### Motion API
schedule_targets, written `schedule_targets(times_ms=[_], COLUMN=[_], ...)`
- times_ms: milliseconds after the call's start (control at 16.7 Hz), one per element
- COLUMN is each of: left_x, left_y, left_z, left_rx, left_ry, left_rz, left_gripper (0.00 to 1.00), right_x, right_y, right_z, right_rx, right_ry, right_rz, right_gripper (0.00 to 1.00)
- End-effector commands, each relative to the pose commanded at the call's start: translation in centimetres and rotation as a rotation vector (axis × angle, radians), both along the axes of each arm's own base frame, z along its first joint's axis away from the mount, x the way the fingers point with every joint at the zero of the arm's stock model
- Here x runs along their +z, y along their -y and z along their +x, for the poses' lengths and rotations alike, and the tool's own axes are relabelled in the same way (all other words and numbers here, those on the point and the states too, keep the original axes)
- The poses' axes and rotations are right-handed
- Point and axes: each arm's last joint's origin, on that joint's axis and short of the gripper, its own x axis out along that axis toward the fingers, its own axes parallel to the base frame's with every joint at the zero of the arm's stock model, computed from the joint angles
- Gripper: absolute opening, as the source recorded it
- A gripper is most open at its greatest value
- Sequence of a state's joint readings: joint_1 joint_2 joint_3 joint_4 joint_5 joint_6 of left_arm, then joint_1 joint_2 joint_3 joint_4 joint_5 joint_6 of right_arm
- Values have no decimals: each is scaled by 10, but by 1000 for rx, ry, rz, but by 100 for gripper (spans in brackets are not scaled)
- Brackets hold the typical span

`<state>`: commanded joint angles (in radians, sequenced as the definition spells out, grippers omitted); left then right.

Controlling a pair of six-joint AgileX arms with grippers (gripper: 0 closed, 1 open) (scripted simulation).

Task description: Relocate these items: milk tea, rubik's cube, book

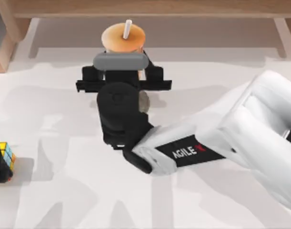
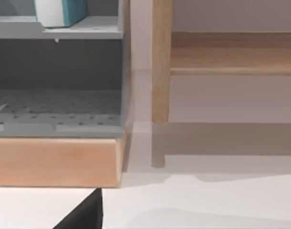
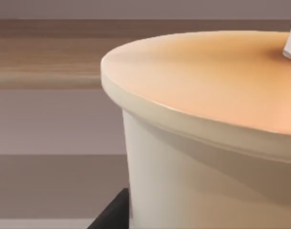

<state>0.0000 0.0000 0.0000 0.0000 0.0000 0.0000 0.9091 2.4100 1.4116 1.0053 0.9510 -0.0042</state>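
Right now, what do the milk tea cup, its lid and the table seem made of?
Milk tea cup: looks like smooth translucent plastic, pale wall in the right wrist view. Lid: matte orange, probably plastic, flat with a clean rim. Table: white, matte, soft shadows; material unclear. The right gripper is at the cup.

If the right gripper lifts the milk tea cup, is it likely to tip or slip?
The milk tea is tall with a narrow body, so it may tip if pushed high up. Its smooth wall looks slippery. The right gripper sits around the cup below the lid, which probably helps.
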Motion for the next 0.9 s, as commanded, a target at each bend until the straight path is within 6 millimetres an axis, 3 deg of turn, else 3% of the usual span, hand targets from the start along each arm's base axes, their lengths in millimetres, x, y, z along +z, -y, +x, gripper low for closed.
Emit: schedule_targets(times_ms=[360,900], left_x=[0,0], left_y=[0,0], left_z=[0,0], left_rx=[0,0], left_ry=[0,0], left_rz=[0,0], left_gripper=[100,100], right_x=[-8,-8], right_y=[0,0], right_z=[-1,-1], right_rx=[0,0], right_ry=[-3,-3], right_rz=[-3,-3], right_gripper=[0,68])
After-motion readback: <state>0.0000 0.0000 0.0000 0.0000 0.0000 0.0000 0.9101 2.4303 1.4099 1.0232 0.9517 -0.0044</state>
